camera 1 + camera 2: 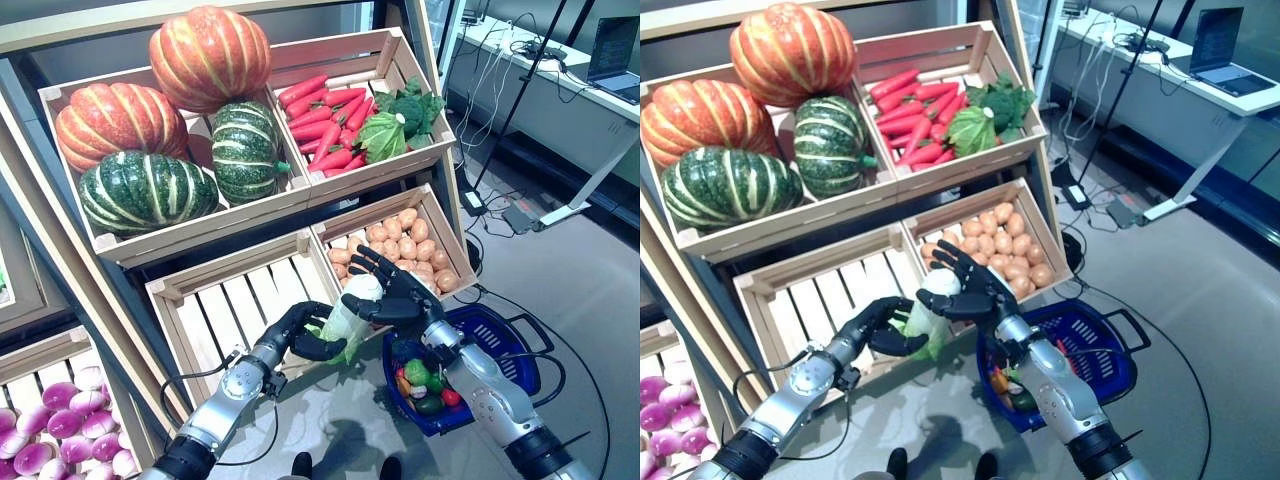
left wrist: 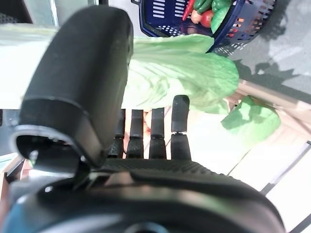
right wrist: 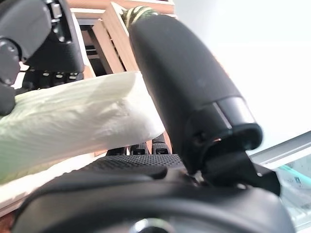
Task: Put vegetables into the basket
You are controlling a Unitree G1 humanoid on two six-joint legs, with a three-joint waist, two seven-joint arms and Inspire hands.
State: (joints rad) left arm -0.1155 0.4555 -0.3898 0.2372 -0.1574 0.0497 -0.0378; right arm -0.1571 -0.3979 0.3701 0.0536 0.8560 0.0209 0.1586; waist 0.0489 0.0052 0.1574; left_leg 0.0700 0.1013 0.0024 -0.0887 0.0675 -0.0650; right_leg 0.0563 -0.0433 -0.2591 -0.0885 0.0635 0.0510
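Crates of pumpkins, carrots and potatoes rise behind. Both hands are at a pale cabbage: left hand curled round its leafy end, right hand open over its white end, just beside the blue basket.

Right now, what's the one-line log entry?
stage: handover | cabbage: held by left robot hand | blue basket: not yet reached

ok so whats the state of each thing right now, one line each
cabbage: held in the left hand, above the floor
left hand: fingers curled on the cabbage's leafy end
right hand: fingers spread over the white end
basket: on the floor, partly filled
slatted crate: looks empty
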